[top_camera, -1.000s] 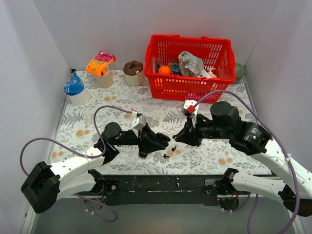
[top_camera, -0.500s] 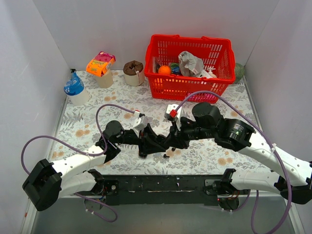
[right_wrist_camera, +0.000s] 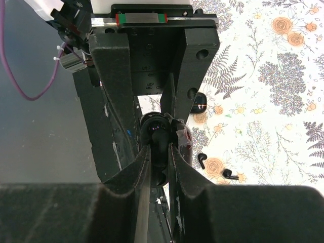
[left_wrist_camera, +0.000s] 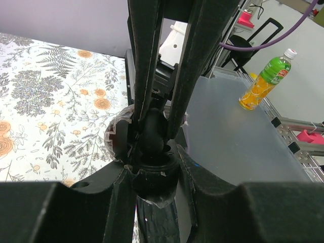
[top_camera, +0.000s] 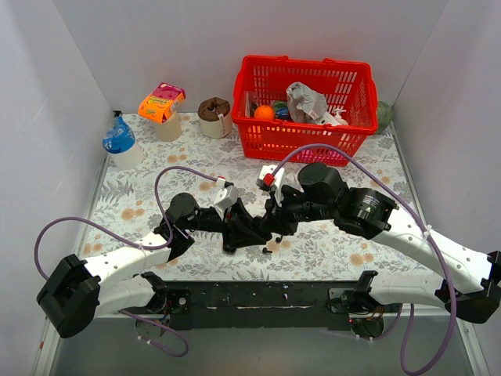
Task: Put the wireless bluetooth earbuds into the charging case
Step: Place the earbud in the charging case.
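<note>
The left claw (top_camera: 249, 229) clamps the case (left_wrist_camera: 152, 177); the right claw (right_wrist_camera: 159, 152) pinches a bud (left_wrist_camera: 153, 134) just above it. The bud is likely light and slick, best held across its body.

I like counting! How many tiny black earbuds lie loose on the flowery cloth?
2 tiny black plastic earbuds: one, another beside it on the flowery cloth. Others may be hidden.

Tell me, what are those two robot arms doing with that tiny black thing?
The left hand grips the charging case. The right hand pinches one earbud right at the case's opening; whether it is seated yet I cannot tell. Two more earbuds lie loose on the table nearby.
</note>
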